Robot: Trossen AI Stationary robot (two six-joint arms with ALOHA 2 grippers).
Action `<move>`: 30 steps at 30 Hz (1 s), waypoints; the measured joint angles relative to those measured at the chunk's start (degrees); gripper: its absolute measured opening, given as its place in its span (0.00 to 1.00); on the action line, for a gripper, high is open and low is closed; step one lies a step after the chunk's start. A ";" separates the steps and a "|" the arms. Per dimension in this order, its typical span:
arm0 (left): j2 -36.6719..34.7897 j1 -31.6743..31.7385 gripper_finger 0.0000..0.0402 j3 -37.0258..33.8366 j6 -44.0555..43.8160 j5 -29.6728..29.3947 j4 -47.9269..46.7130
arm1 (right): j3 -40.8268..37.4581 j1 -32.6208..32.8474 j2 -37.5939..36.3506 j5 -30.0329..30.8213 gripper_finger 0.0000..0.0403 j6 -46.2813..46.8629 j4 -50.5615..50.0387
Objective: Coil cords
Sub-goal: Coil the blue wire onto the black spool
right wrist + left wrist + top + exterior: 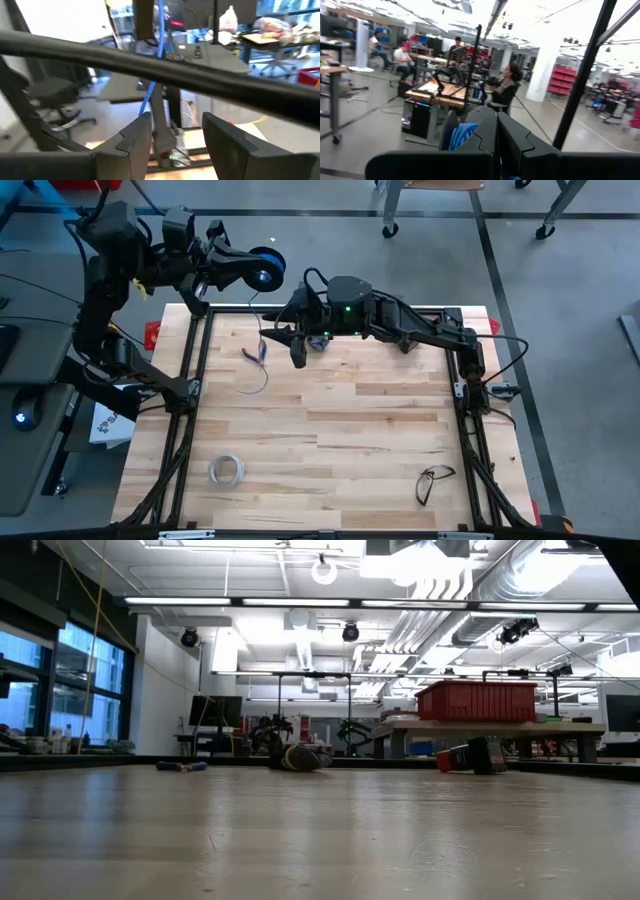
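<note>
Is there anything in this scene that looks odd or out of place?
Yes. The left gripper, shut, holds the spool up beyond the table's far edge, not over the wood. Its thin wire trails loosely down onto the boards beside the open right gripper.

Your spool [265, 268], small, round, dark blue, sits raised beyond the table's far-left corner. Its thin bluish wire [262, 366] trails down, curling loosely on the wood.
</note>
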 joint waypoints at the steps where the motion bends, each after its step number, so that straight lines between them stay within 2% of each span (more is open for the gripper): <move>1: 0.15 0.00 0.00 0.00 -0.75 0.59 0.15 | 0.00 0.00 0.00 0.89 0.42 -1.09 -0.58; 5: 0.60 0.00 0.00 0.00 -1.60 2.83 0.29 | -0.02 -0.47 -0.15 2.10 0.42 -3.91 -2.89; 13: 0.64 0.00 0.00 0.00 -0.97 2.88 0.28 | -0.04 -1.81 -3.20 1.44 0.42 -3.80 -9.32; 18: 0.97 0.00 0.00 0.00 -0.02 2.92 0.30 | 0.01 -1.61 -3.50 -2.24 0.42 -1.11 -9.04; 30: 2.08 -1.60 0.00 -0.02 0.79 2.95 3.81 | 0.00 -0.76 -3.02 -0.93 0.42 -0.95 -6.36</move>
